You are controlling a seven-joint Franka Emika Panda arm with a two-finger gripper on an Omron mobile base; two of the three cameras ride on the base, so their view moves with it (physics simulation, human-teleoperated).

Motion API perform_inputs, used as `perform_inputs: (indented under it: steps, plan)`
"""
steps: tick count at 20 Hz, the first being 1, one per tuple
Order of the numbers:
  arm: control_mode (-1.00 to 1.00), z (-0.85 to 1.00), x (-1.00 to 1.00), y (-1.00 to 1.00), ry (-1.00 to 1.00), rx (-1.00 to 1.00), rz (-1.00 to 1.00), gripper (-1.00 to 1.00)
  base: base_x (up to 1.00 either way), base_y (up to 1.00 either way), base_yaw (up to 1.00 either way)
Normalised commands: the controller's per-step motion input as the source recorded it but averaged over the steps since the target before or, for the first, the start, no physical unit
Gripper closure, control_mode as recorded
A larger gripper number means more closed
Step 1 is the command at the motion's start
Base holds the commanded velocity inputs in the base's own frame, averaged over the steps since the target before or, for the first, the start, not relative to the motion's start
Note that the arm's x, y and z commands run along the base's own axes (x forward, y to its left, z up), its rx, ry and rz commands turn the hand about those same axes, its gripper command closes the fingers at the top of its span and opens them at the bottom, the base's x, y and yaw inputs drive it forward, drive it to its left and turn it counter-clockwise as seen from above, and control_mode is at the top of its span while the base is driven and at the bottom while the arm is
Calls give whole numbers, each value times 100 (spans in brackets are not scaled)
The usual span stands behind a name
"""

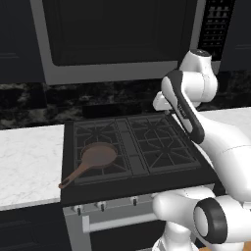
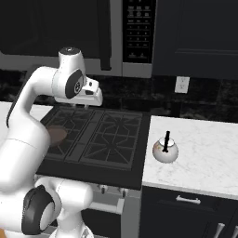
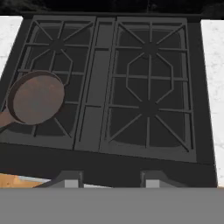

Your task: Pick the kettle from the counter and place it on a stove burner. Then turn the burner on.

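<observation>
— So, where's the kettle (image 2: pixel 165 149)?
— Centre-right of the right base view, upright on the white counter (image 2: pixel 204 153), just beside the stove's edge.
— And the gripper (image 2: pixel 82 106)?
— Upper left there, hanging over the back grate; can't tell how far its fingers are parted. Nothing held.
— The frying pan (image 3: pixel 35 97)?
— Left burner (image 3: pixel 48 83), hand view.

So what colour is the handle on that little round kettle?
Black: the small round white-silver kettle has a black handle, clearest in the right base view.
</observation>
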Motion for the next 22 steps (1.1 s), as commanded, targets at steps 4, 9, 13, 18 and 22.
perform_inputs:
  steps: [4, 9, 13, 18, 22]
  plan:
    - [-100, -6, -8, -17, -2, 0, -2, -100, 0, 0, 0]
    - [-100, -25, -4, -67, -1, 3, -3, -100, 0, 0, 0]
    - [-100, -21, -3, -76, 0, 4, -1, -100, 0, 0, 0]
    - [-100, -16, -4, -71, 0, 3, 0, -100, 0, 0, 0]
    - [-100, -24, -7, -84, 0, 0, 0, -100, 0, 0, 0]
